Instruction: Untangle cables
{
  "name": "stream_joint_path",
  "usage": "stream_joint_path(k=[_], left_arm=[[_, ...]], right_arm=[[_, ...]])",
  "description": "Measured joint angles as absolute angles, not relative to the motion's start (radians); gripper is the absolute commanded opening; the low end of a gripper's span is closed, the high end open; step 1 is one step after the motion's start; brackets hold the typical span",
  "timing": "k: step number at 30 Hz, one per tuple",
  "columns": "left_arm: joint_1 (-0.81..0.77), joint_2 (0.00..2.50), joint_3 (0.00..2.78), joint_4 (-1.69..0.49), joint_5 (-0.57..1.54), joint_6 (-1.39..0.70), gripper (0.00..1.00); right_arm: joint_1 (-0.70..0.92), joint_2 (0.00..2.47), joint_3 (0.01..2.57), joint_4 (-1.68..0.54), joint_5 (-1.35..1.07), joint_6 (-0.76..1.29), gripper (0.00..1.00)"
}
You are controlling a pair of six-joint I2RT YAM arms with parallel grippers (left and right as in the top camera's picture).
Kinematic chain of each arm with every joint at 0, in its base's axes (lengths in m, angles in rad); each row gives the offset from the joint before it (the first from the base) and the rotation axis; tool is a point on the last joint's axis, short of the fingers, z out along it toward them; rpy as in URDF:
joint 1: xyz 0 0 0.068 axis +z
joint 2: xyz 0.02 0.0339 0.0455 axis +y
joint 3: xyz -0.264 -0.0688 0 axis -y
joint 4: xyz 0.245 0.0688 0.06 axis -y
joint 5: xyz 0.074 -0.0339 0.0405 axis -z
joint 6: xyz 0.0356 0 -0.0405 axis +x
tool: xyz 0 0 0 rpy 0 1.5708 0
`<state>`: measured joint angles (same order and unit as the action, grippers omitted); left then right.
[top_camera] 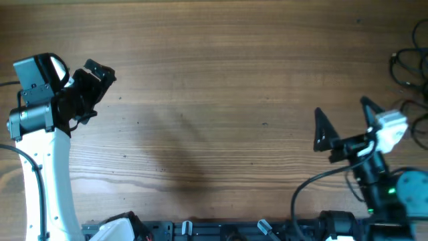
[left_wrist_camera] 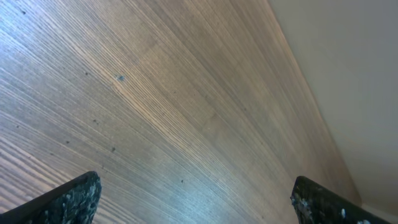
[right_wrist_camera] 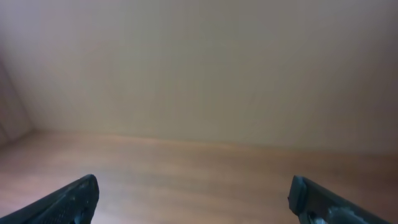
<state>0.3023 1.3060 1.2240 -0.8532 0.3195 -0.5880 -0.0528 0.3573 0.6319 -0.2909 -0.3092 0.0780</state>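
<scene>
A tangle of black cables (top_camera: pixel 411 67) lies at the far right edge of the wooden table (top_camera: pixel 221 100), partly cut off by the frame. My left gripper (top_camera: pixel 100 72) is open and empty at the far left, raised over bare wood. In the left wrist view its two fingertips (left_wrist_camera: pixel 193 199) stand wide apart with only table between them. My right gripper (top_camera: pixel 344 117) is open and empty at the right, left of the cables and apart from them. In the right wrist view its fingertips (right_wrist_camera: pixel 193 199) are wide apart over blurred wood; no cable shows there.
A pale wall (right_wrist_camera: pixel 199 62) rises behind the table's far edge. The arm bases and black fittings (top_camera: pixel 234 231) line the front edge. The left arm's white link (top_camera: pixel 50 187) stands at the front left.
</scene>
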Motion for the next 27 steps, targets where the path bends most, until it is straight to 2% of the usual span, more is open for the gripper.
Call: stream_joint_path(k=[4,8,13,14,16,27], left_arm=[[0.302,1.307,1.224,-0.852,0.320,-0.588,1.00],[0.302,1.307,1.224,-0.853,0.320,-0.588,1.00],[0.302,1.307,1.224,-0.853,0.320,-0.588,1.00],[0.302,1.307,1.224,-0.853,0.320,-0.588,1.00],[0.302,1.307,1.224,-0.852,0.320,-0.588,1.00],[0.302,1.307,1.224,-0.853,0.320,-0.588,1.00]], right_arm=[[-0.053,0.184,0.302,-0.012,-0.278,0.109,1.00],[-0.053,0.086,0.139,0.084,-0.229,0.138,1.00],[-0.053,0.028,0.029,0.130,-0.197,0.146,1.00],[-0.053,0.020,0.020,0.076,-0.197,0.157,1.00],[-0.053,0.018,0.006,0.000,-0.193,0.165,1.00],[-0.053,0.017,0.006,0.007,-0.189,0.172,1.00]])
